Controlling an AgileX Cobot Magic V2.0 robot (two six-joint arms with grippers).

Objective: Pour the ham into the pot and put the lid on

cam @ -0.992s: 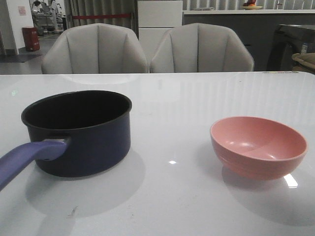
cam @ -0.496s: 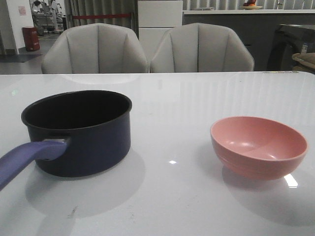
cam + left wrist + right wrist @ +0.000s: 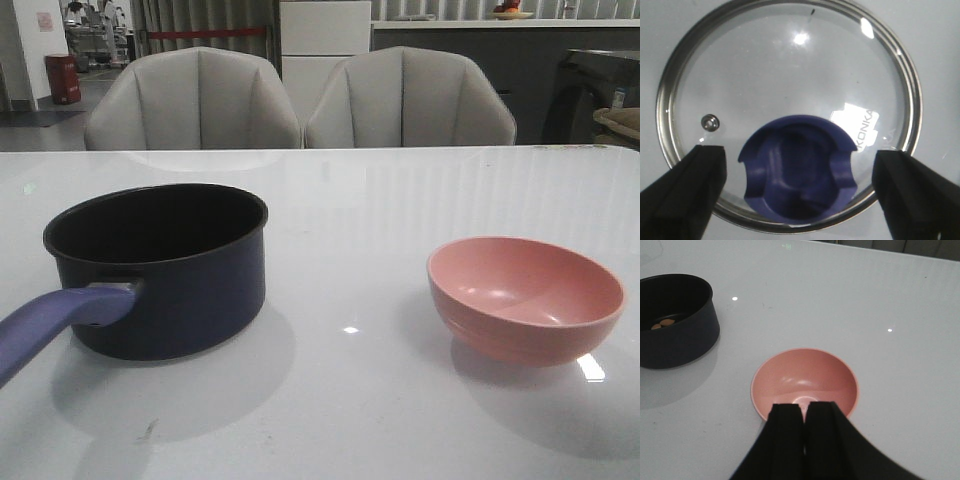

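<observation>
Left claw (image 3: 799, 187) stays spread over the lid (image 3: 790, 85); right claw (image 3: 803, 417) pressed together; pot (image 3: 160, 265) unmoved.

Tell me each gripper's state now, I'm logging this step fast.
Left gripper: open, fingers either side of the lid knob, not gripping.
Right gripper: shut, empty, above the pink bowl.

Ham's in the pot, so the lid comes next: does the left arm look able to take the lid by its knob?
Probably yes. The left pincer is open, one finger on each side of the lid's blue knob, not yet gripping it.
</observation>
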